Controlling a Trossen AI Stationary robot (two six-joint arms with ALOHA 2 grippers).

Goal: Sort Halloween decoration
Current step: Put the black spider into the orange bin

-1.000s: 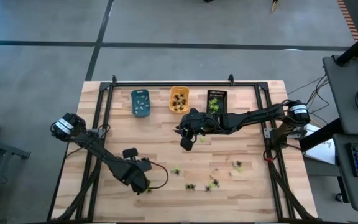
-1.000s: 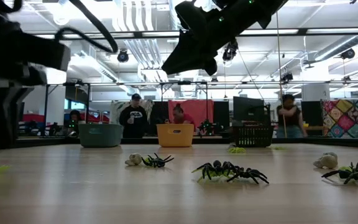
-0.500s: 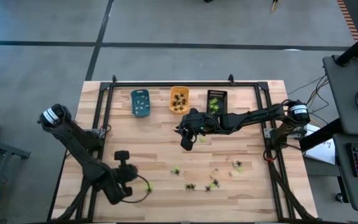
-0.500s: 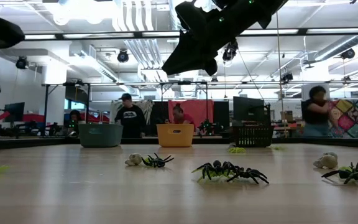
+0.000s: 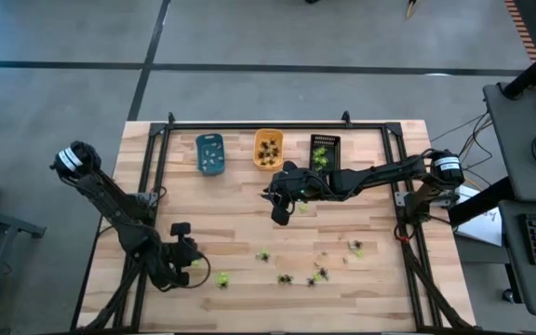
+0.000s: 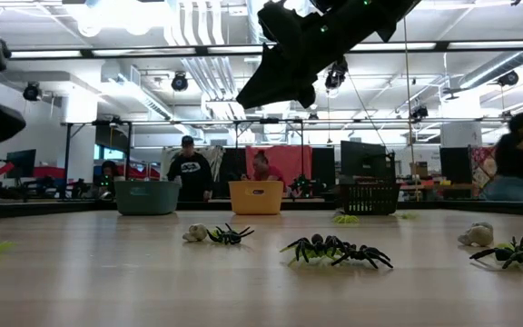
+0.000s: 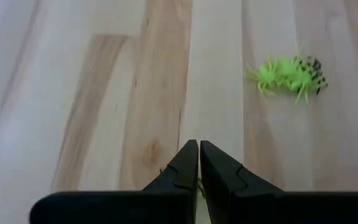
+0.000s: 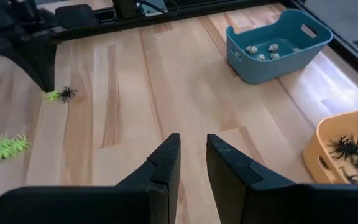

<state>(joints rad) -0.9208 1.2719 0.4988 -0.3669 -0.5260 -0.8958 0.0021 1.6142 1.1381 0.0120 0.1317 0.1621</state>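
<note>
Swung back toward the lower left corner of the wooden table (image 5: 231, 214) over the past second, the left gripper (image 5: 192, 263) now sits just left of a yellow-green plastic spider figure (image 5: 221, 278) lying free on the boards, its jaws pressed shut on nothing. Other tiny black and yellow-green spider figures and pale whitish skulls lie scattered across the lower middle of the high view. More fill the three small trays in the upper centre: pale skulls in the blue rectangular plastic tray (image 5: 210, 154), black spiders in the orange tray (image 5: 268, 149), green ones in the black slatted tray (image 5: 324, 153). The right gripper (image 5: 278, 213) hangs above mid-table below the orange tray, jaws slightly parted and empty
</note>
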